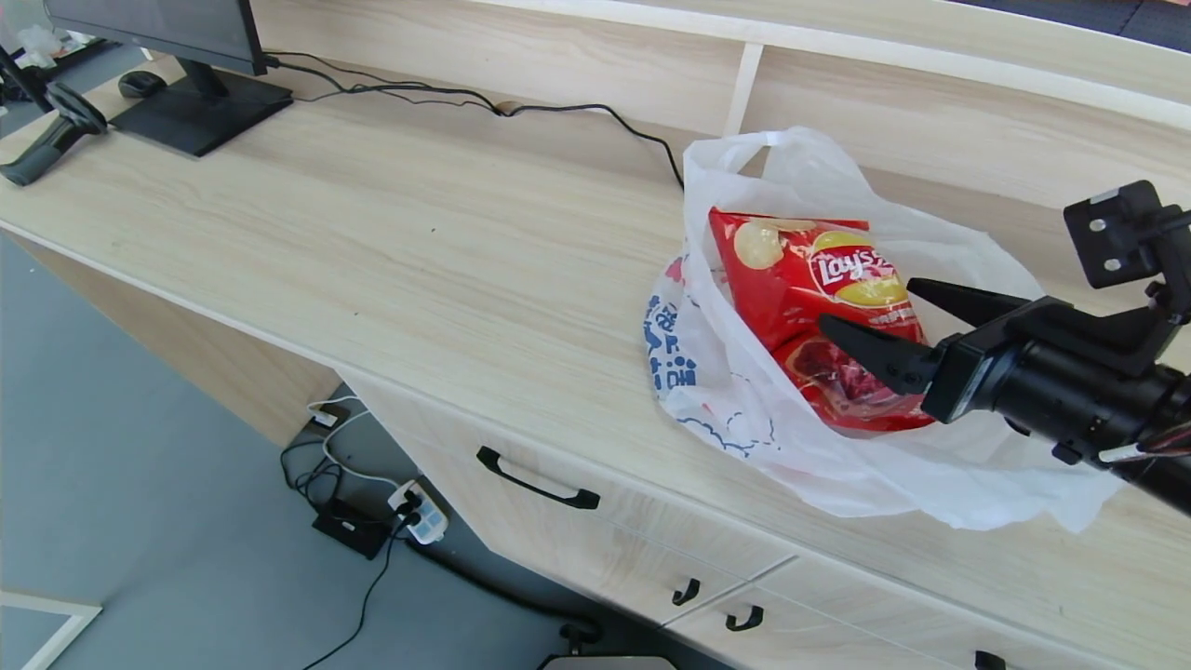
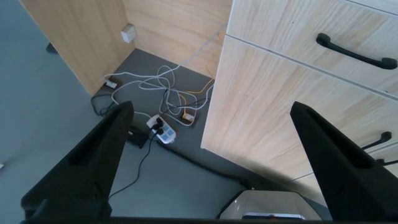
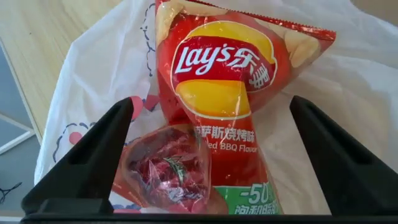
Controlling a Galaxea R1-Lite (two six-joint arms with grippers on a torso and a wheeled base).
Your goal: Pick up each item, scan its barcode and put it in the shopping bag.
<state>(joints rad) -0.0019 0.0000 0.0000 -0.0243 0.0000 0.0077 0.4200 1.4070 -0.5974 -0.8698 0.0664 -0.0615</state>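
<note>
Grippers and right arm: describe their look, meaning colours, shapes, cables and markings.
The right gripper has two black fingers tapering to wedge points, on a boxy black mount with a round black wrist behind. A black square bracket with silver screws sits above it; red and white wires run along the arm. The left gripper has the same black tapered fingers.

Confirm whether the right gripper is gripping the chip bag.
No: the right gripper is open, and the chip bag lies free in the shopping bag.
</note>
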